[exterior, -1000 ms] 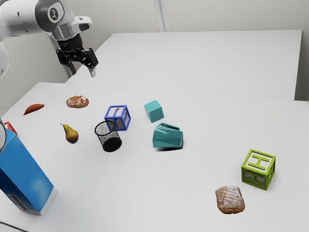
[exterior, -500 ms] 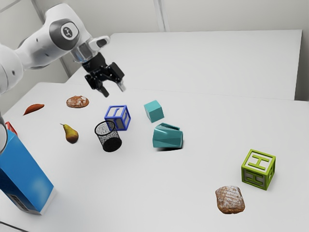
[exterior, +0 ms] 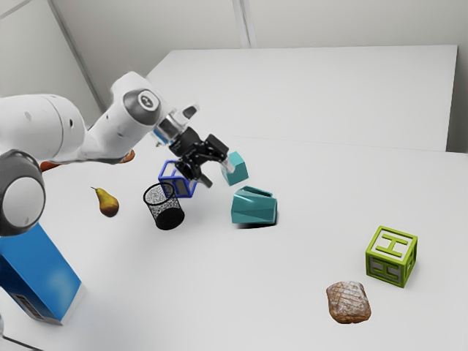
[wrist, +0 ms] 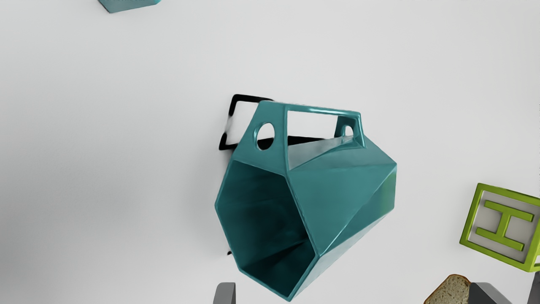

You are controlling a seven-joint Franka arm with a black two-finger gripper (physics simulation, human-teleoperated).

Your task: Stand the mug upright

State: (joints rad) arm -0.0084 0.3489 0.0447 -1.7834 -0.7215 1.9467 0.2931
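The teal mug (exterior: 253,208) lies on its side on the table, and my gripper (exterior: 218,174) hangs above the table toward the exterior view's left of it, not touching it. In the wrist view the faceted mug (wrist: 337,181) shows its dark hollow mouth and its angular handle, with black shadow beside the handle. The tips of my gripper (wrist: 352,293) stand wide apart, with nothing held between them.
Near the mug are a teal cube (exterior: 235,169), a blue-framed block (exterior: 175,180) and a black mesh cup (exterior: 165,208). Elsewhere sit a pear (exterior: 107,202), a blue carton (exterior: 36,274), a green H block (exterior: 392,256) and bread (exterior: 348,302).
In the exterior view my arm has swung right and lower, bringing the gripper from above the table's far left part close to the teal cube and mug. The objects have not moved.
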